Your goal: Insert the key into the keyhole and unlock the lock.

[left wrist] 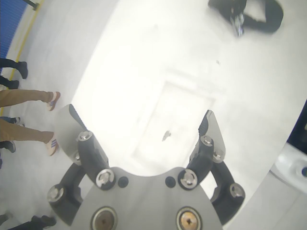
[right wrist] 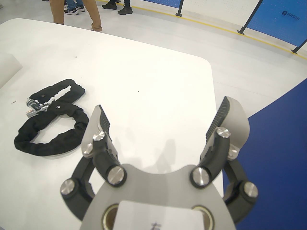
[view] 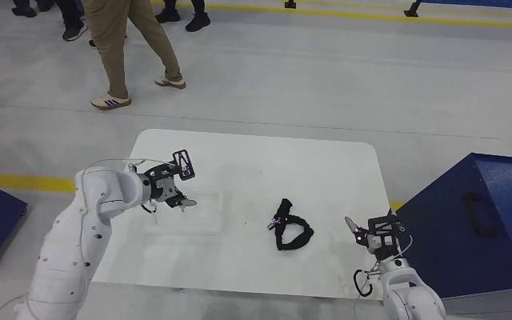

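left pincer: wide open, empty | right pincer: wide open, empty | black fabric-sleeved chain lock: on white table, between both pincers

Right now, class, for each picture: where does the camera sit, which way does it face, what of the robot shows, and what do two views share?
Top view: above the arms, looking down on the white table; both arms show, the lock between them.
Left wrist view: on the left wrist, facing down at the table past the open left pincer.
Right wrist view: on the right wrist, facing low across the table past the open right pincer.
Shared: both wrist views hold the lock.
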Robot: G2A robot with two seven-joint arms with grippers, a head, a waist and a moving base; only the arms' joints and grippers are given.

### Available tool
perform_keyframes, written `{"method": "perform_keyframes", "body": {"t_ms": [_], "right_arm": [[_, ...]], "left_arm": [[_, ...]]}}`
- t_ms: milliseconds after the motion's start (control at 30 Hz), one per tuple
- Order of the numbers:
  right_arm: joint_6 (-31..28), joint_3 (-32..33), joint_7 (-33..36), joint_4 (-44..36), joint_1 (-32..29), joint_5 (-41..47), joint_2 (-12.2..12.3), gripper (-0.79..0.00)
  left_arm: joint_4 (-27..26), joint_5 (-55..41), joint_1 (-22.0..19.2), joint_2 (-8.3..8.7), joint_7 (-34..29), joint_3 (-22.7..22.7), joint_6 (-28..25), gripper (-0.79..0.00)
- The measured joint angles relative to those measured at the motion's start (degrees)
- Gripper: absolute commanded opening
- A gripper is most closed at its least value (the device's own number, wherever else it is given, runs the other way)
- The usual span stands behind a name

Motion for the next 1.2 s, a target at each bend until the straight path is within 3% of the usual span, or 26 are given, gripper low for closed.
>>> {"method": "perform_keyframes", "body": {"t_ms": [100, 300, 433, 500, 533, 567, 633, 733, 833, 1067, 1200], "right_arm": [[0.00, 0.00, 0.00, 0.00, 0.00, 0.00, 0.00, 0.000], [0.00, 0.00, 0.00, 0.00, 0.00, 0.00, 0.00, 0.000], [0.00, 0.00, 0.00, 0.00, 0.00, 0.00, 0.00, 0.000], [0.00, 0.00, 0.00, 0.00, 0.00, 0.00, 0.00, 0.000], [0.00, 0.00, 0.00, 0.00, 0.00, 0.00, 0.00, 0.000], [0.00, 0.00, 0.00, 0.00, 0.00, 0.00, 0.00, 0.000], [0.00, 0.00, 0.00, 0.00, 0.00, 0.00, 0.00, 0.000], [0.00, 0.00, 0.00, 0.00, 0.00, 0.00, 0.00, 0.000], [0.00, 0.00, 0.00, 0.00, 0.00, 0.00, 0.00, 0.000], [0.00, 0.00, 0.00, 0.00, 0.00, 0.00, 0.00, 0.000], [0.00, 0.00, 0.00, 0.00, 0.00, 0.00, 0.00, 0.000]], "left_arm": [[5.25, -2.05, -4.02, -0.04, -5.90, 4.33, 0.05, 0.000], [17.91, -7.76, -12.30, -0.57, -6.03, 16.99, 0.06, 0.000], [23.30, -11.44, -17.00, -0.80, -6.05, 24.52, 0.06, -0.120], [25.50, -12.36, -19.10, -0.89, -6.05, 28.43, 0.06, -0.132], [26.28, -12.74, -19.92, -0.93, -6.05, 30.11, 0.06, -0.148], [27.01, -13.22, -20.69, -0.97, -6.05, 31.80, 0.06, -0.219], [28.47, -14.85, -22.45, -1.02, -6.05, 35.38, 0.06, -0.240], [29.57, -18.26, -24.53, -0.92, -6.05, 39.84, 0.06, -0.379], [30.08, -21.23, -26.35, -0.61, -6.04, 43.50, 0.06, -0.409], [31.47, -22.17, -29.83, -0.51, -6.04, 51.84, 0.06, -0.400], [32.16, -23.60, -31.66, -0.68, -6.04, 55.59, 0.06, -0.456]]}}
